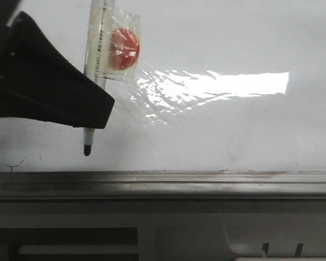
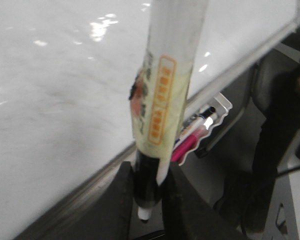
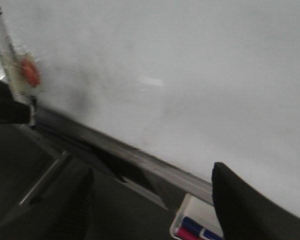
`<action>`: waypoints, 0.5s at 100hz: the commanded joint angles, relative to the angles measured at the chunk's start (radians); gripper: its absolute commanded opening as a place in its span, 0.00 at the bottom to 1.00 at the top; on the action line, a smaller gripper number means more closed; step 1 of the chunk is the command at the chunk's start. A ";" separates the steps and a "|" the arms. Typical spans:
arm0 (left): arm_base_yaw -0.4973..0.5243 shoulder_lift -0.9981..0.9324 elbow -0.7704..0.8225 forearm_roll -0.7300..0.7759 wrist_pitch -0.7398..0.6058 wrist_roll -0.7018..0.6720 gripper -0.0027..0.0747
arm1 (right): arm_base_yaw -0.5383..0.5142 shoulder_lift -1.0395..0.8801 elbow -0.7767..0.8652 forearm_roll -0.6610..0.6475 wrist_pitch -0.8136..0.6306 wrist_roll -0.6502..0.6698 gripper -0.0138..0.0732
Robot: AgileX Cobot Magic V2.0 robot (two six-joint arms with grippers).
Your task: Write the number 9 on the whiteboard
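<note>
the whiteboard [image 1: 217,125] fills the front view, a grey rail [image 1: 163,182] along its lower edge and a wrinkled shiny patch [image 1: 174,95] near the middle. no number 9 shows on it. the left gripper [image 2: 149,200] has its jaws pinching a white marker [image 1: 95,65], black tip [image 1: 87,148] pointing down just above the rail. the right gripper [image 3: 150,200] has its jaws spread, holding nothing, near a tray of pens [image 3: 195,231].

Left tool [image 2: 147,192] clamped shut, right tool [image 3: 155,200] spread open
</note>
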 commanded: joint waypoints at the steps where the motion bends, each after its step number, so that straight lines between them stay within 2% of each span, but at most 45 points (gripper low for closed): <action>1: -0.060 -0.055 0.015 -0.097 -0.024 0.184 0.03 | -0.005 0.029 -0.051 0.200 0.026 -0.208 0.66; 14: -0.121 -0.095 0.073 -0.296 0.008 0.453 0.03 | -0.005 0.062 -0.065 0.382 0.099 -0.439 0.66; 24: -0.144 -0.109 0.085 -0.412 0.042 0.603 0.03 | -0.005 0.101 -0.065 0.492 0.146 -0.580 0.66; 34: -0.146 -0.109 0.085 -0.475 0.061 0.679 0.03 | -0.005 0.151 -0.065 0.546 0.190 -0.655 0.66; 50: -0.146 -0.109 0.077 -0.489 0.061 0.756 0.03 | -0.002 0.232 -0.065 0.646 0.241 -0.800 0.66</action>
